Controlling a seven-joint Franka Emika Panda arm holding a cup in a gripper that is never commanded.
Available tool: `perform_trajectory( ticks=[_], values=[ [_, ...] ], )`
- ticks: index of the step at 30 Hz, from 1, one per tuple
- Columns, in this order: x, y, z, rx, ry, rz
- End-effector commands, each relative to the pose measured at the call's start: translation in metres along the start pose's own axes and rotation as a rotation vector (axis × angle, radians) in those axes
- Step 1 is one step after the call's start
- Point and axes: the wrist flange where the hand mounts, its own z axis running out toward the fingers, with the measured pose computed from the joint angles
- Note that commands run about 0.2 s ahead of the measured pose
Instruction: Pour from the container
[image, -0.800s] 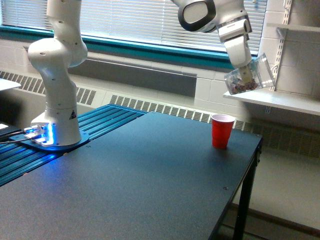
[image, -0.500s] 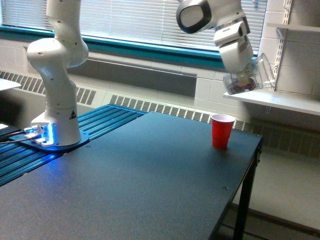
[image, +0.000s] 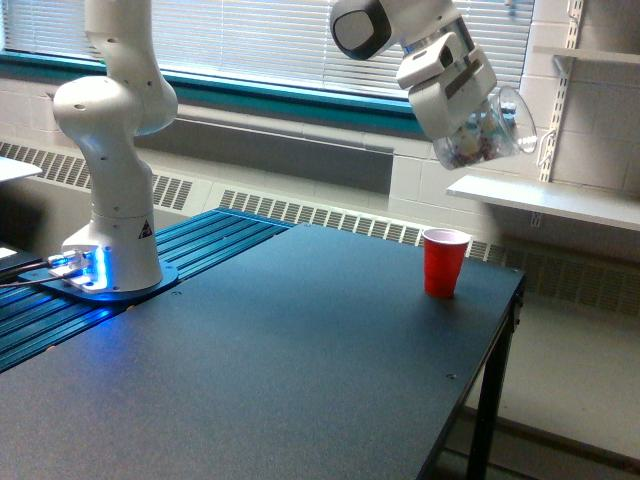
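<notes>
Over last 0.8 s gripper (image: 470, 125), clamped on the clear container (image: 487, 127), swung left and tipped it steeply, holding it above and right of the red cup (image: 444, 261) on the counter (image: 300, 360); pour looks imminent, contents retained.

Above the red cup (image: 444, 261), the gripper (image: 470, 125) fingers are hidden behind the container (image: 487, 127); its contents blur into small, unidentifiable bits. The arm's (image: 115, 130) top is cut off.
</notes>
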Motion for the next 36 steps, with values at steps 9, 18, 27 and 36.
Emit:
perform_trajectory(
  ticks=[9,18,27,36],
  values=[
    [-0.108,-0.025,0.039,0.028,-0.143,0.034],
    [-0.170,-0.026,0.068,0.030,-0.239,0.036],
    [-0.228,-0.018,0.092,0.014,-0.324,0.012],
    [-0.278,-0.007,0.110,0.001,-0.414,-0.013]
  ],
)
